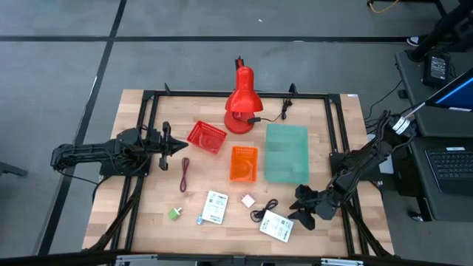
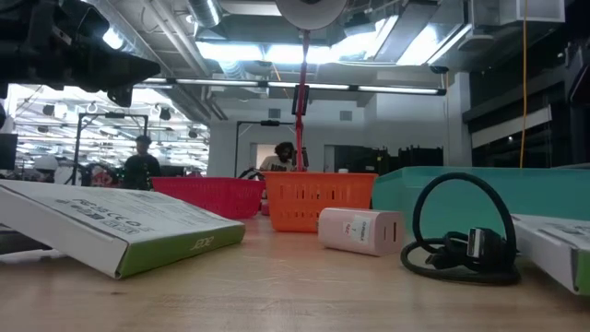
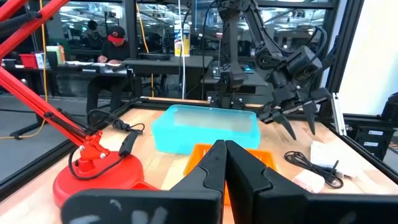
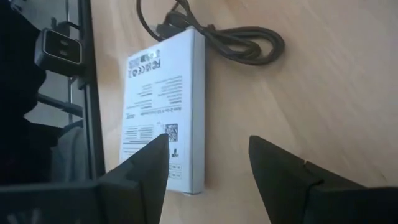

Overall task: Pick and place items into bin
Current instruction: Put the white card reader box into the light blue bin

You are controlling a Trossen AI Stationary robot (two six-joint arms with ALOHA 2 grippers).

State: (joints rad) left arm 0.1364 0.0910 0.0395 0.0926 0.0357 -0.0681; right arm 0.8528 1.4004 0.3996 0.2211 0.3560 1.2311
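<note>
My right gripper (image 1: 301,213) is open and hovers just right of a white printed packet (image 1: 277,225) lying flat near the table's near edge. In the right wrist view one finger (image 4: 146,171) shows over the packet (image 4: 165,106) and the other over bare wood. A black coiled cable (image 1: 264,210) lies against the packet's far end. A pinkish-white cube (image 1: 247,200), a second white packet (image 1: 215,207), a green cube (image 1: 174,213) and a dark red cord (image 1: 184,174) lie on the wood. My left gripper (image 1: 174,146) is shut and waits at the table's left.
A teal bin (image 1: 286,152), an orange basket (image 1: 243,163) and a red basket (image 1: 206,137) stand mid-table, and a red desk lamp (image 1: 240,103) with its cord stands behind them. A black frame runs around the table's edges. People sit in the room beyond.
</note>
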